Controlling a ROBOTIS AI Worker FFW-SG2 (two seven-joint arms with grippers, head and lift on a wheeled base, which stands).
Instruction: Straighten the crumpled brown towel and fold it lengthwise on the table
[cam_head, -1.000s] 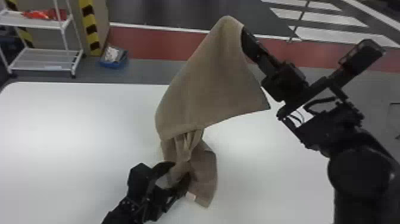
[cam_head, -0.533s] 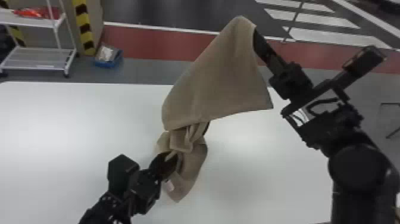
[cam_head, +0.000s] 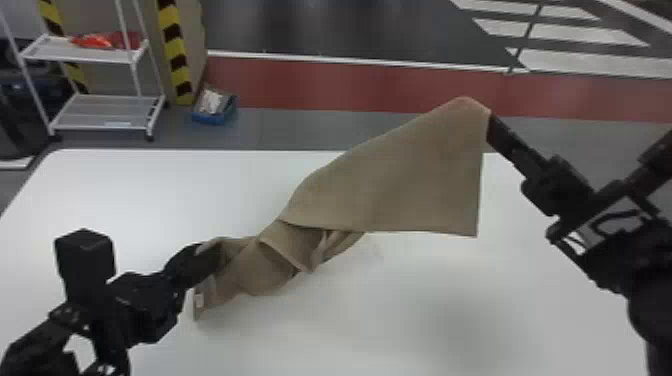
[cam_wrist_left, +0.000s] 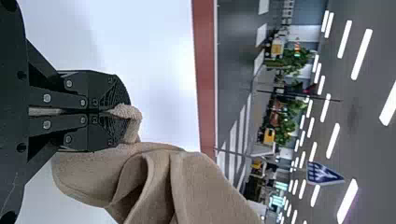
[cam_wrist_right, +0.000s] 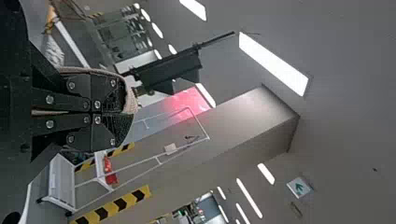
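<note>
Between both arms the brown towel (cam_head: 400, 180) is stretched at a slant, its right part raised and spread, its left part twisted and low over the table (cam_head: 450, 320). At the towel's lower left end is my left gripper (cam_head: 202, 255); in the left wrist view my left gripper (cam_wrist_left: 112, 112) is shut on a bit of the towel (cam_wrist_left: 196, 186). My right gripper (cam_head: 490, 120) is at the upper right corner. In the right wrist view my right gripper (cam_wrist_right: 112, 113) is shut, with the towel's edge (cam_wrist_right: 132, 99) around its fingertips.
Beyond the table's far left corner stands a white shelf cart (cam_head: 105, 112) with red items (cam_head: 105, 41) on top. A blue box (cam_head: 212, 112) lies on the floor beside a striped post (cam_head: 175, 50).
My left gripper has moved left with its end of the towel, pulling the lower part out sideways. The raised end has shifted right and lower in the head view with my right gripper.
</note>
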